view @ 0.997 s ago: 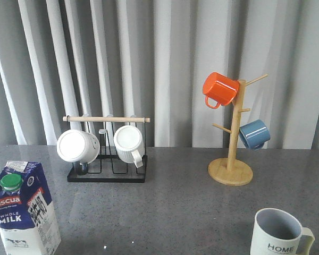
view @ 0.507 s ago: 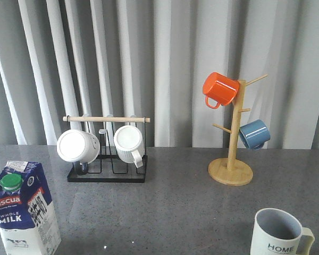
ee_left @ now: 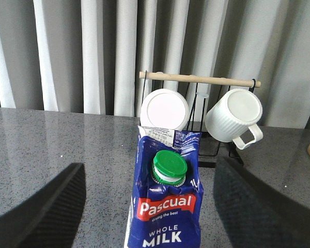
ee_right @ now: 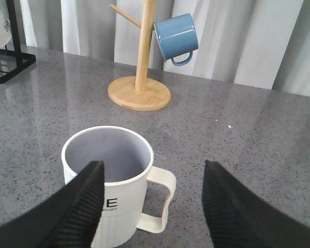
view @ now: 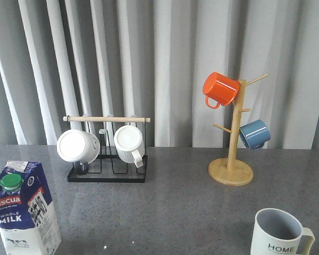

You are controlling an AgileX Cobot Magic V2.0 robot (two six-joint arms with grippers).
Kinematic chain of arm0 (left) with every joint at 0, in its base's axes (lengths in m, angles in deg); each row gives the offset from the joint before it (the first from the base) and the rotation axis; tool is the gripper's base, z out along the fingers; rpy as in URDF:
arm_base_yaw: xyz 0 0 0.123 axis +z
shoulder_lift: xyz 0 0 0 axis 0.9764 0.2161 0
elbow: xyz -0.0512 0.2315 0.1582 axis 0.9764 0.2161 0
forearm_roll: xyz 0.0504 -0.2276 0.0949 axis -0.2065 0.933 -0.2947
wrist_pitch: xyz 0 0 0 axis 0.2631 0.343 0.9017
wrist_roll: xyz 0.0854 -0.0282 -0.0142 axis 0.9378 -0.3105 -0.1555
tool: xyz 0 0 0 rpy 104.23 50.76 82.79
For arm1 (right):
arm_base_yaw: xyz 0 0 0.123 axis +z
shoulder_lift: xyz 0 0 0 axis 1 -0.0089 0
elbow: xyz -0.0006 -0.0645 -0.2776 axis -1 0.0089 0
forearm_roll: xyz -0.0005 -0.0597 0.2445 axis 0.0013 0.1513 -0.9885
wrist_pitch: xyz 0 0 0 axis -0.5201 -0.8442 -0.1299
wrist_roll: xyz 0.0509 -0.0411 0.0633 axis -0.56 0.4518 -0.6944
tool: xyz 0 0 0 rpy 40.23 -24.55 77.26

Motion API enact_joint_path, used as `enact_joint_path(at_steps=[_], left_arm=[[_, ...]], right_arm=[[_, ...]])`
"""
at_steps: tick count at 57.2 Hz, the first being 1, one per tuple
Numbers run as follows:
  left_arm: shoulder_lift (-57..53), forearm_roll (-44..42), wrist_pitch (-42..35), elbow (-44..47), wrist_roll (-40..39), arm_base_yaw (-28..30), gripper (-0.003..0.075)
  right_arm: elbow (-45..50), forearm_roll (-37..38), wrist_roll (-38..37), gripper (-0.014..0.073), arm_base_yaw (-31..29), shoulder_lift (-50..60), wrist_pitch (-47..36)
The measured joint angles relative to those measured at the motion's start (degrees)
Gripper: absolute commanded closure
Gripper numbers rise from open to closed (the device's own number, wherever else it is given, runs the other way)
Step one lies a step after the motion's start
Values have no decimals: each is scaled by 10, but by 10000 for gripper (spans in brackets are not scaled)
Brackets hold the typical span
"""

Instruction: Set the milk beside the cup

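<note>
The milk (view: 23, 208) stands upright at the lower left of the front view, long axis vertical, label facing the camera, well apart from the cup (view: 280, 232) at lower right. Likely heavy if full, with walls that give; best gripped across its flat sides. The left tool (ee_left: 147, 206) is spread but short of it; the right tool (ee_right: 152, 206) is spread too.

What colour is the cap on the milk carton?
Green. The cap on the milk shows best in the left wrist view.
</note>
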Motion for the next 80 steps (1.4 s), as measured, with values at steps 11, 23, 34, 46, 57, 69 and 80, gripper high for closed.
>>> enact_joint_path(at_steps=[11,23,34,46,57,69,80], left_arm=[[0,0,0,0,0,0,207],[0,0,0,0,0,0,207],[0,0,0,0,0,0,207],[0,0,0,0,0,0,207],[0,0,0,0,0,0,207],[0,0,0,0,0,0,207],[0,0,0,0,0,0,207]], right_arm=[[61,4,-16,172,0,-50,-133],[63,5,-17,172,0,-153,-190],[63,4,-17,180,0,-220,-237],[63,-17,-12,182,0,-260,-272],[99,-62,10,182,-4,-283,-364],[118,-69,13,182,-17,-298,-416],[118,-68,14,182,-17,-335,-450]])
